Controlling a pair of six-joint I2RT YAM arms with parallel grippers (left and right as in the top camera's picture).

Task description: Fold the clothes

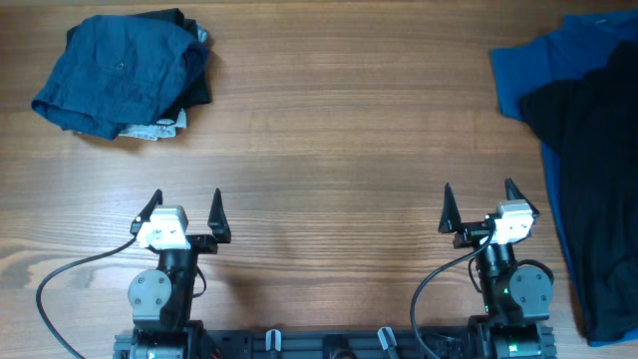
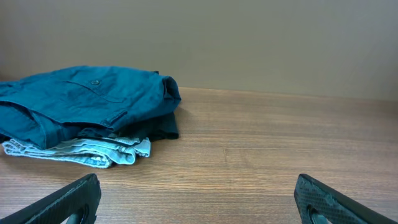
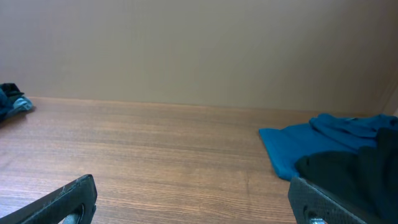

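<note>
**Desk:** Take me through it, biggest things first.

**Me:** The wooden table (image 1: pixel 329 140) is bare down the middle. Along my right edge lies the black shirt (image 1: pixel 598 209), loose and unfolded, running out of frame. It seems to lie over a royal blue garment (image 1: pixel 528 65) that pokes out at the far corner. At the far left sits a dark blue pile (image 1: pixel 115 70), which looks already folded, on top of a pale denim piece (image 2: pixel 81 151).

**Desk:** And the arms?

**Me:** Both sit at the near edge. The left gripper (image 1: pixel 185 204) has its fingers spread wide and holds nothing. The right gripper (image 1: pixel 478 199) is the same, spread and empty, near the shirt but not touching it.

**Desk:** Which step is that?

**Me:** I'd call it the start of a new garment, with nothing grasped yet. The next move should be to bring the black shirt to the centre and lay it flat. For that I'd send the right arm to a hem or collar edge and pinch one layer only, so the blue one beneath doesn't come along.
</note>
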